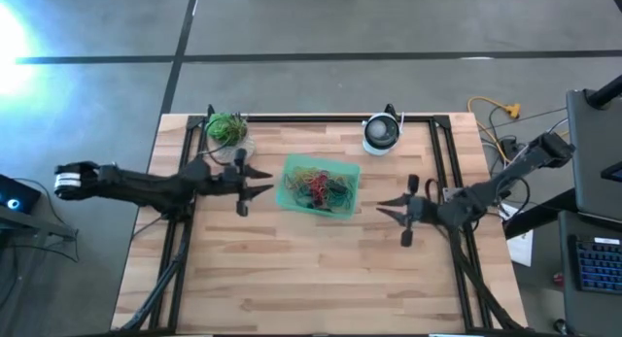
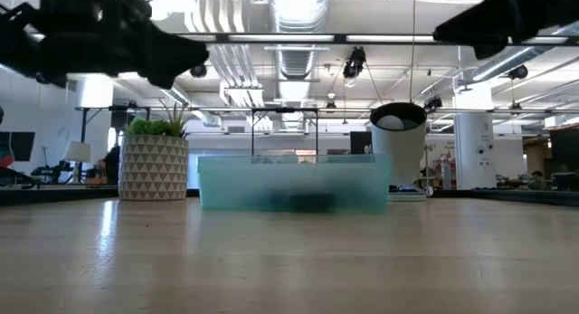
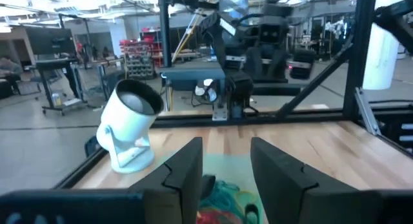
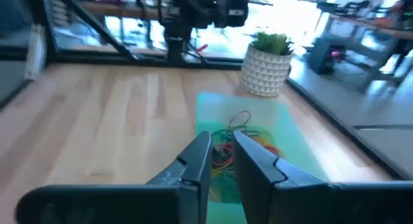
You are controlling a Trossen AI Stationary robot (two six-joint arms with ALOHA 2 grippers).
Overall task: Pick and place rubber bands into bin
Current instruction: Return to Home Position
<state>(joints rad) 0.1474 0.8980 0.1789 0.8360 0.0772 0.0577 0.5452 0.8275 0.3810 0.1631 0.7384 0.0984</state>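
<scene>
The bin (image 1: pixel 288 180), a shallow translucent green tray, sits on the wooden table at its middle, toward the far edge. A tangle of red, orange, yellow, green and dark rubber bands (image 1: pixel 319 187) lies in it, and the same rubber bands (image 4: pixel 240 135) show in the right wrist view. My left gripper (image 1: pixel 271 181) hovers open just left of the bin, pointing at it, with nothing between its fingers (image 3: pixel 187 175). My right gripper (image 1: pixel 380 209) hovers right of the bin and a little nearer, its fingers (image 4: pixel 200 162) a narrow gap apart with nothing between them.
A white patterned pot with a green plant (image 1: pixel 226 131) stands at the far left, close behind my left gripper. A round white and dark device (image 1: pixel 381 133) stands at the far right. Black frame rails (image 1: pixel 442 172) run along the table's left, right and far edges. Bare wood (image 1: pixel 311 269) fills the near half.
</scene>
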